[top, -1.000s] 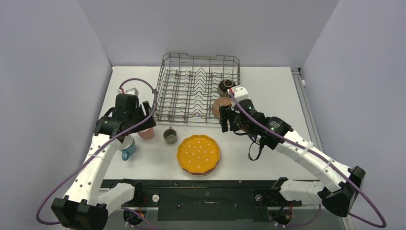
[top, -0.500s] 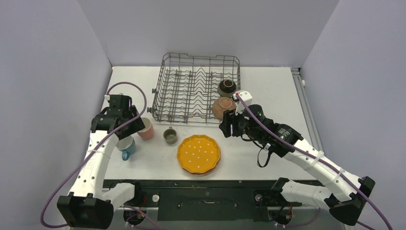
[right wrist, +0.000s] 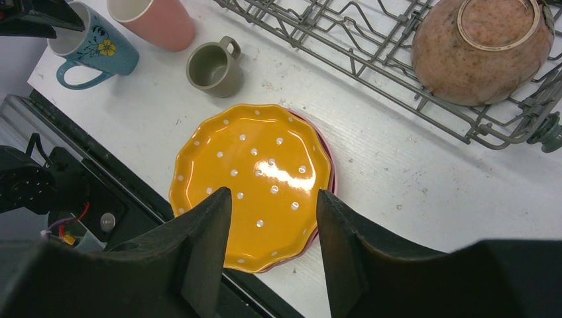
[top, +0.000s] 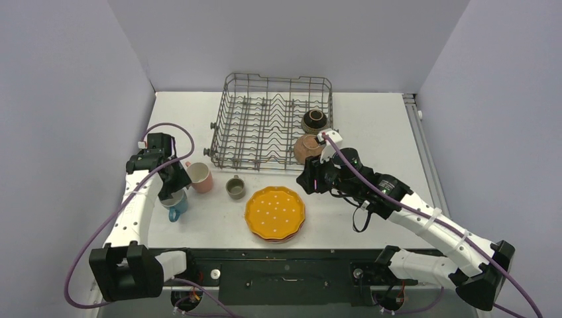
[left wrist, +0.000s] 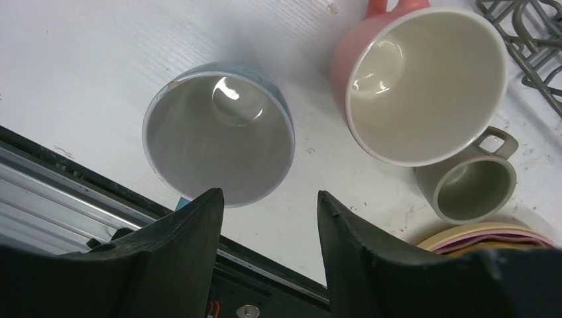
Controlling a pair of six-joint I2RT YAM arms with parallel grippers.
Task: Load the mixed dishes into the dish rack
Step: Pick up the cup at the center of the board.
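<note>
The grey wire dish rack (top: 275, 122) holds a dark brown bowl (top: 313, 120) and a terracotta bowl (top: 307, 148) (right wrist: 482, 50) at its right side. The dotted orange-yellow plate (top: 274, 212) (right wrist: 252, 179) lies on pink plates (right wrist: 326, 179) near the front. The blue flowered mug (top: 175, 205) (left wrist: 219, 132), the pink cup (top: 199, 177) (left wrist: 424, 79) and the grey-green cup (top: 235, 187) (left wrist: 474, 189) stand left of the plate. My left gripper (left wrist: 268, 199) is open and empty just above the blue mug. My right gripper (right wrist: 273, 195) is open and empty above the orange plate. The small blue cup is out of view.
The table's black front rail (top: 278, 255) runs just below the plate and mug. Grey walls close in the left, back and right. The rack's near edge (right wrist: 371, 73) lies between the plate and the terracotta bowl.
My left gripper has pulled back from the rack's left corner to above the blue mug. My right gripper has moved from the terracotta bowl toward the orange plate.
</note>
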